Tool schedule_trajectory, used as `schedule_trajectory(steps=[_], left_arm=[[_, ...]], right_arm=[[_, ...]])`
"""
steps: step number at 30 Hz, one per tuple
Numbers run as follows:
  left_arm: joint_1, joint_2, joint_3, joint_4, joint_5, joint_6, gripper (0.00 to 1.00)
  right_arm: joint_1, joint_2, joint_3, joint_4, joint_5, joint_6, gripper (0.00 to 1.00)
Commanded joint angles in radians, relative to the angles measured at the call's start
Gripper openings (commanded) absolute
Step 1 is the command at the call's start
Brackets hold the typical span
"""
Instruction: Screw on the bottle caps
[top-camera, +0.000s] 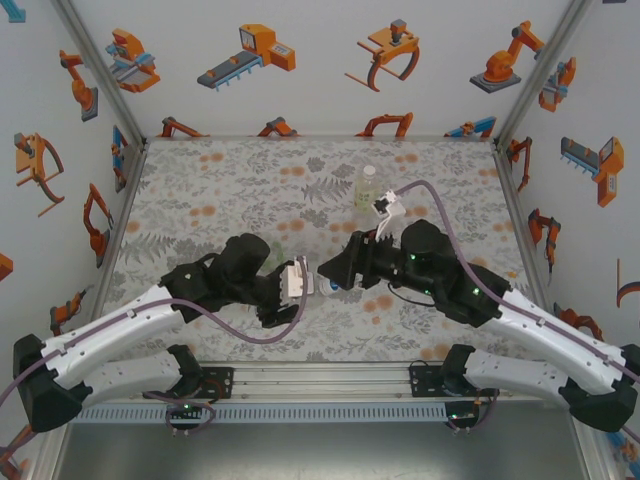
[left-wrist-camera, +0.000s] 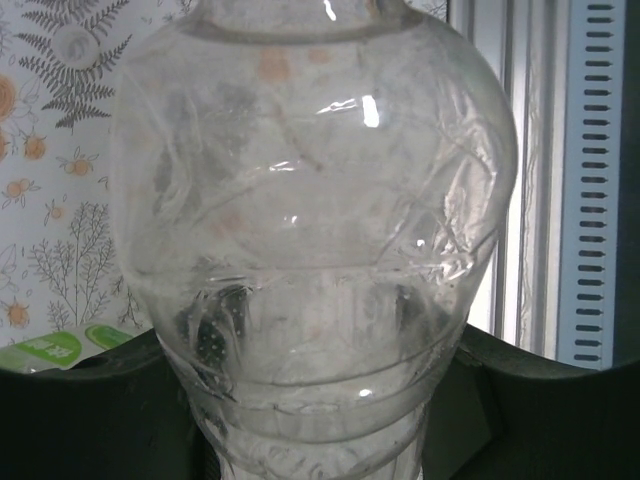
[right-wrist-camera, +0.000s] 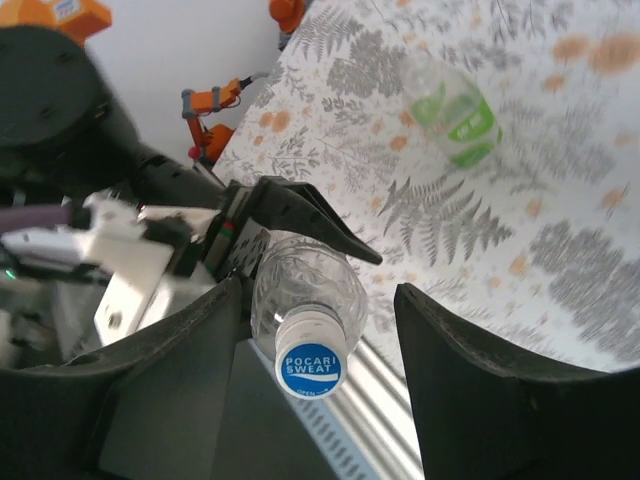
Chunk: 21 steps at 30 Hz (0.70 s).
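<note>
Right wrist view looks along the colourless bottle (right-wrist-camera: 305, 290), a thin, clear, rounded plastic body with glossy creases. On its neck sits a small round bottle cap (right-wrist-camera: 310, 366), white at the rim with a blue printed top. The cap lies between the two broad black fingers (right-wrist-camera: 190, 370) of the right gripper (right-wrist-camera: 318, 292). The jaws stand apart, with a gap on each side of the cap, narrower on the left, and nothing is held in them.

From the other side, the left gripper (left-wrist-camera: 315, 400) is closed around the same bottle. In the left wrist view its dark fingers press against the ribbed, narrower part of the bottle, below the bulging shoulder with its crinkled highlights.

In the top view both arms reach from their bases at the near edge and bend inward. Their white forearms and black wrists meet nose to nose over the near middle of the table (top-camera: 200, 180), and the bottle is held level between them. The table is covered by a matte cloth with grey fern leaves and orange flower spots.

The green-tinted bottle (right-wrist-camera: 455, 110) stands upright on the cloth, well apart from the right gripper. The pale yellow bottle (top-camera: 368, 186) stands upright farther back.
</note>
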Motion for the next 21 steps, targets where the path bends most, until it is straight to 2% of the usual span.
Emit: schedule_trajectory(steps=[1, 7, 11, 16, 21], left_arm=[[-0.003, -0.031, 0.032, 0.002, 0.082, 0.013, 0.0], [-0.005, -0.054, 0.029, -0.001, 0.115, 0.004, 0.0], [-0.006, -0.062, 0.029, -0.009, 0.124, -0.002, 0.0], [-0.009, -0.078, 0.027, -0.011, 0.106, -0.007, 0.0], [-0.008, -0.077, 0.029, -0.015, 0.103, -0.004, 0.0]], right_arm=[[0.005, -0.023, 0.036, 0.0, -0.109, -0.339, 0.58], [0.005, -0.015, 0.067, -0.054, -0.463, -0.797, 0.59], [0.005, -0.009, 0.073, -0.102, -0.539, -1.012, 0.59], [0.005, 0.014, 0.1, -0.13, -0.498, -1.049, 0.51], [0.005, 0.035, 0.099, -0.114, -0.526, -1.046, 0.47]])
